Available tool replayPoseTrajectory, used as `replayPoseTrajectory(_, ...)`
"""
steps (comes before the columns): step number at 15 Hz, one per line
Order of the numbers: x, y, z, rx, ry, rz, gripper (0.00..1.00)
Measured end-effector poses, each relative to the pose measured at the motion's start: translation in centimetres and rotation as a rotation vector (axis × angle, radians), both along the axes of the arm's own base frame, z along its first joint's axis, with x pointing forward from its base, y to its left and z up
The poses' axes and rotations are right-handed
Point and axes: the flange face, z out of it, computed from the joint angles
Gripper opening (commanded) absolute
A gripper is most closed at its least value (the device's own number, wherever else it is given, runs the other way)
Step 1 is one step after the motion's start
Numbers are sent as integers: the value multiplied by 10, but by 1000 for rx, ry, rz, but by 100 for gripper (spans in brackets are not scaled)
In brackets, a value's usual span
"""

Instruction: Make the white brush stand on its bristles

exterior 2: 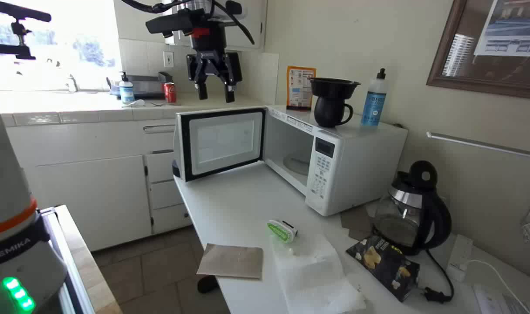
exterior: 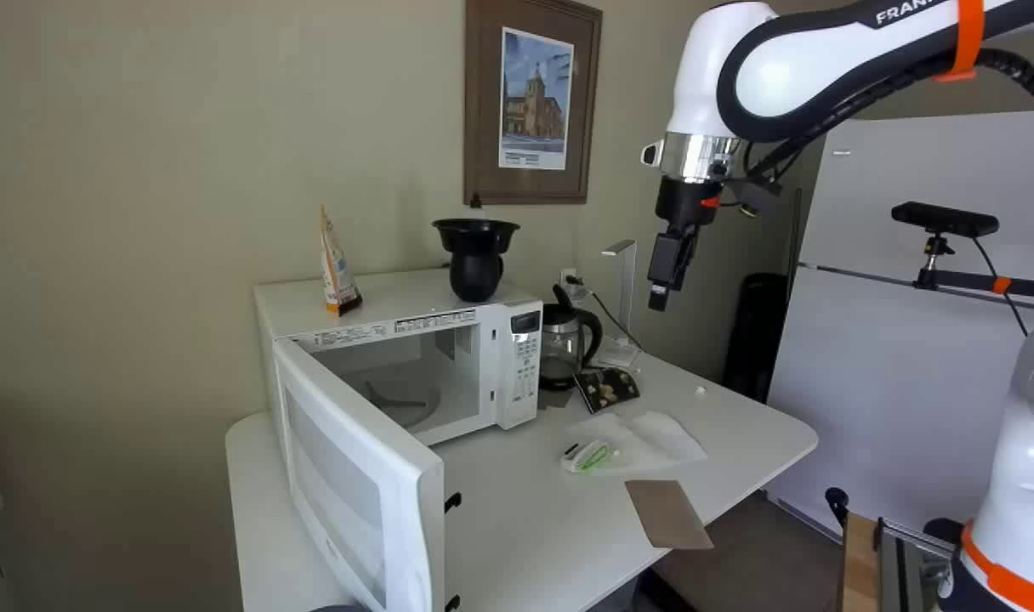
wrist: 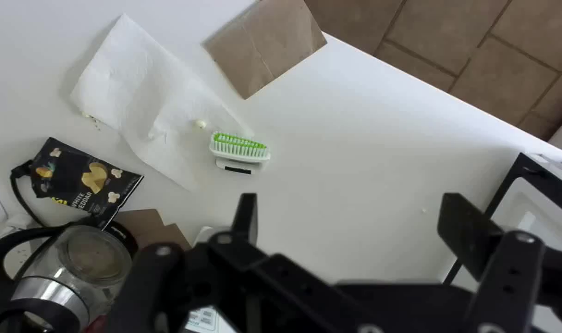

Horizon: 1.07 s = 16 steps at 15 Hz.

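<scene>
The white brush (exterior: 585,456) lies on its side on the white table, at the edge of the white paper sheet. In the wrist view the brush (wrist: 240,151) shows pale bristles with a green patch facing the cardboard, and a handle with a black strip on the opposite side. Its bristle face also shows green in an exterior view (exterior 2: 282,231). My gripper (exterior 2: 216,93) is open and empty, high above the table. In the wrist view the spread fingers (wrist: 351,206) have bare table between them, with the brush outside them to the upper left. The gripper also shows side-on in an exterior view (exterior: 660,293).
A white microwave (exterior 2: 356,170) stands with its door (exterior: 360,476) wide open over the table. A black mug and bowl (exterior 2: 332,102) stand on it. A glass kettle (exterior 2: 404,213), popcorn bag (wrist: 84,180), paper sheet (wrist: 147,97) and brown cardboard (wrist: 267,46) are around the brush.
</scene>
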Motion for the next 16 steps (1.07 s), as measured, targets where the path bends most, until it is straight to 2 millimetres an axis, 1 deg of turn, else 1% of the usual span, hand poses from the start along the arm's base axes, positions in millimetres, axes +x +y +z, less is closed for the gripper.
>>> replayPoseTrajectory(15, 0, 0, 0, 0, 1, 0, 100)
replayPoseTrajectory(16, 0, 0, 0, 15, -1, -21, 100)
